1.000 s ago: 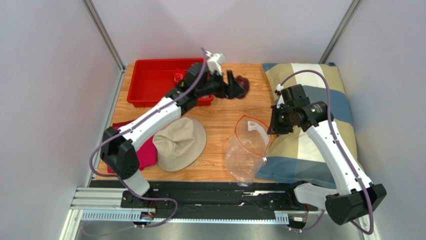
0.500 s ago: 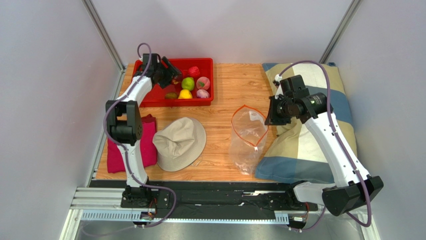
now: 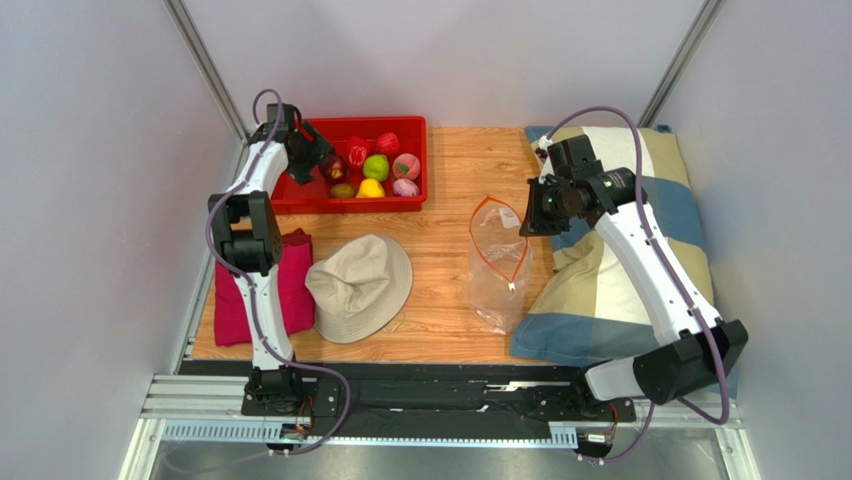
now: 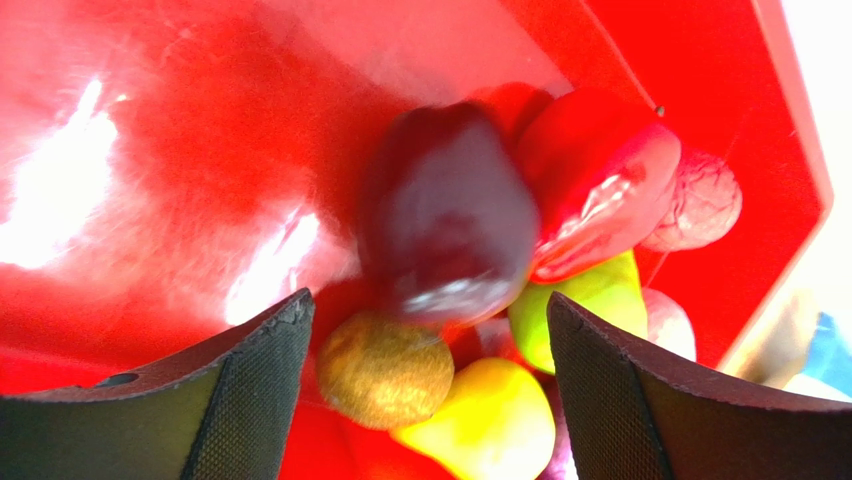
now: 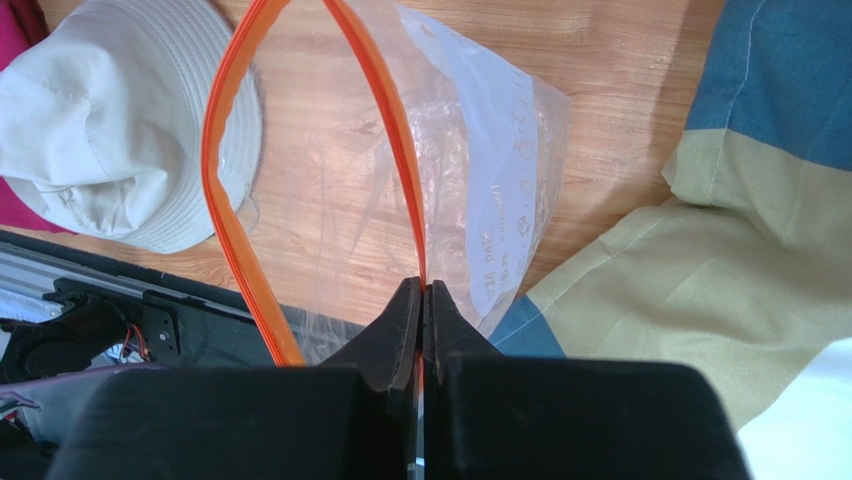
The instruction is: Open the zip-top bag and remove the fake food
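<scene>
The clear zip-top bag (image 3: 497,262) hangs with its mouth open and its lower end on the table, and nothing shows inside it. My right gripper (image 3: 530,215) is shut on its orange zipper strip (image 5: 405,180), pinched between the fingertips (image 5: 422,290). My left gripper (image 3: 315,160) is open over the red tray (image 3: 300,195). A blurred dark maroon fruit (image 4: 445,225) lies just beyond its fingers, free of them. The rest of the fake food sits in the tray: brownish (image 4: 385,370), yellow (image 4: 480,420), green (image 3: 376,167), red (image 3: 388,143), pink (image 3: 406,166) and purple (image 3: 405,187) pieces.
A beige bucket hat (image 3: 360,285) lies left of the bag, next to a folded magenta cloth (image 3: 290,295). A blue, cream and olive pillow (image 3: 640,250) fills the table's right side under the right arm. Grey walls close in on both sides.
My left gripper swung left from the table's middle to the tray and opened wider; the maroon fruit left its jaws. The right gripper shifted slightly away, still pinching the bag.
</scene>
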Robot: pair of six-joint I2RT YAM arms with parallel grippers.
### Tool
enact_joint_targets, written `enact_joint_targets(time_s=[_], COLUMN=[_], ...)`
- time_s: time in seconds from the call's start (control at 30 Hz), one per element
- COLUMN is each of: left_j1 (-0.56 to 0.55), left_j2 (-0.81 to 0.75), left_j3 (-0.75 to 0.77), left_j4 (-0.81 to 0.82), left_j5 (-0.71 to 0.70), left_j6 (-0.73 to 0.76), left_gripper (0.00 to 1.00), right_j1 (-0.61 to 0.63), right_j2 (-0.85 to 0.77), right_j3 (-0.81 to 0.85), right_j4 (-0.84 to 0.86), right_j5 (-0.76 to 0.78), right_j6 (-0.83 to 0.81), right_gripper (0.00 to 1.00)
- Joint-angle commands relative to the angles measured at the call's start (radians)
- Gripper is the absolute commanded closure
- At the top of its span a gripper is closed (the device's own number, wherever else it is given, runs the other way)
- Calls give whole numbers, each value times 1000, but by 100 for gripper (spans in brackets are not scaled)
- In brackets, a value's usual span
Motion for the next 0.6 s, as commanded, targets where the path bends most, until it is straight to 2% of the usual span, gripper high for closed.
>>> enact_joint_targets(time_s=[0.0, 0.17, 0.27, 0.33, 0.37, 0.5, 0.57], left_j1=[-5, -8, -55, -155, -192, -350, -443], left_j2=[-72, -92, -213, -340, -386, -643, -734], left_j3=[76, 116, -7, -89, -187, -385, -468], left_j4=[-148, -275, -235, -211, -170, -132, -145], left_j5=[-71, -71, -25, -21, -18, 15, 1], left_j6=[104, 158, 161, 165, 162, 139, 147], left_gripper=[1, 1, 1, 1, 1, 1, 1], right_j1=[-4, 2, 17, 28, 33, 36, 36], right_j2=[82, 175, 209, 223, 224, 231, 225], right_j3=[67, 161, 198, 209, 207, 203, 198], right_j4=[91, 81, 77, 86, 95, 117, 121], right_j5=[14, 4, 7, -2, -3, 0, 3], right_j6=[22, 50, 73, 88, 99, 130, 122], right_gripper=[100, 100, 98, 94, 93, 77, 64])
